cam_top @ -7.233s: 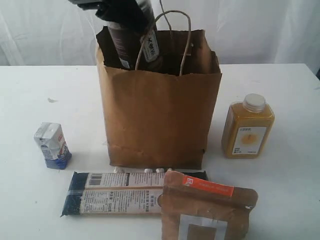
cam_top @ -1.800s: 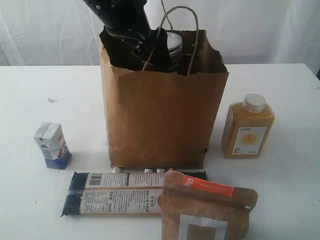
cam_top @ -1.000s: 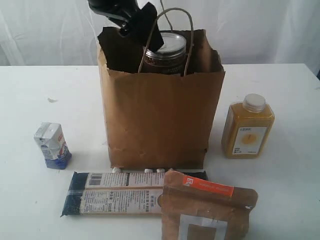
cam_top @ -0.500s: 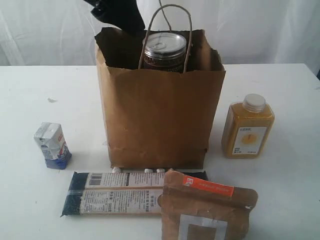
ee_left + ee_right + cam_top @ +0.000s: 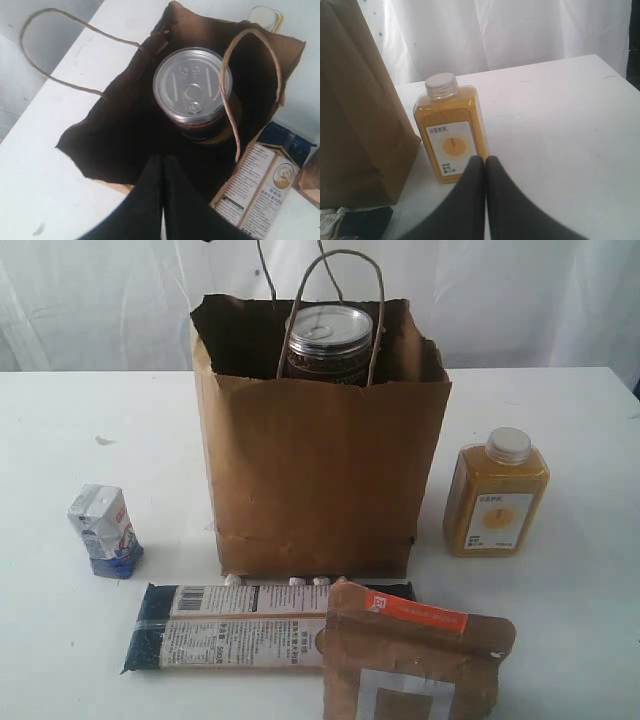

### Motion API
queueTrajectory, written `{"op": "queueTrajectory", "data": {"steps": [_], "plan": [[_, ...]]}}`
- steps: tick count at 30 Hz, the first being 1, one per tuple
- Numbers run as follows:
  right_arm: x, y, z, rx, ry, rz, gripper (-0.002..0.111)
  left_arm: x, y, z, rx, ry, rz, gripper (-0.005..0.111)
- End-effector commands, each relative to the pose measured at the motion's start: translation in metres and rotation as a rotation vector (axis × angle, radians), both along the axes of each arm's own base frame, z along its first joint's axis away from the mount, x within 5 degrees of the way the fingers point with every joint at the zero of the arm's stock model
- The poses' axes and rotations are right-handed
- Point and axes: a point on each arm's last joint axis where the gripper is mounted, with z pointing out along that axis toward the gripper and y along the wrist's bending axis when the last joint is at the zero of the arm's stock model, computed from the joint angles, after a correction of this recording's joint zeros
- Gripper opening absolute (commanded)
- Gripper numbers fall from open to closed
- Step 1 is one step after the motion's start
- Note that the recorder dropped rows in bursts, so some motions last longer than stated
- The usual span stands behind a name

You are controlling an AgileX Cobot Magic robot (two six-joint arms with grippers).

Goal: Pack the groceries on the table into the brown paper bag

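The brown paper bag [image 5: 320, 470] stands mid-table with a dark can [image 5: 331, 340] upright inside, its silver pull-tab lid [image 5: 192, 82] showing. My left gripper [image 5: 161, 159] hangs above the bag's mouth, shut and empty, out of the exterior view. My right gripper [image 5: 485, 160] is shut and empty, just in front of the yellow millet bottle [image 5: 451, 127] [image 5: 496, 495], which stands right of the bag. A small white-blue carton [image 5: 103, 531] stands left of the bag. The long dark-blue packet [image 5: 230, 626] and the brown pouch with orange strip [image 5: 412, 660] lie in front.
The white table [image 5: 560, 620] stretches wide on both sides of the bag. A white curtain [image 5: 500, 300] hangs behind. The bag's cord handles [image 5: 345, 310] loop up over its mouth, one right in front of the can.
My left gripper rose out of the bag and left the exterior view, leaving the can inside, and its jaws went from open to shut. The right arm stayed still.
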Motion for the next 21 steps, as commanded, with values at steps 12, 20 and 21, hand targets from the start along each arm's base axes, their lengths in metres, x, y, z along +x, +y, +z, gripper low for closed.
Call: {"op": "queueTrajectory", "data": {"steps": [12,20,21], "plan": [[0.000,0.000,-0.001,0.003,-0.008,-0.005,0.000,-0.047,0.043,0.046,-0.122,-0.089,0.177,0.000],[0.000,0.000,-0.001,0.003,-0.010,-0.006,0.000,-0.064,0.056,0.056,-0.147,-0.111,0.204,0.000],[0.000,0.000,-0.001,0.003,-0.010,-0.006,0.000,-0.066,0.057,0.057,-0.149,-0.115,0.205,0.000]]}}
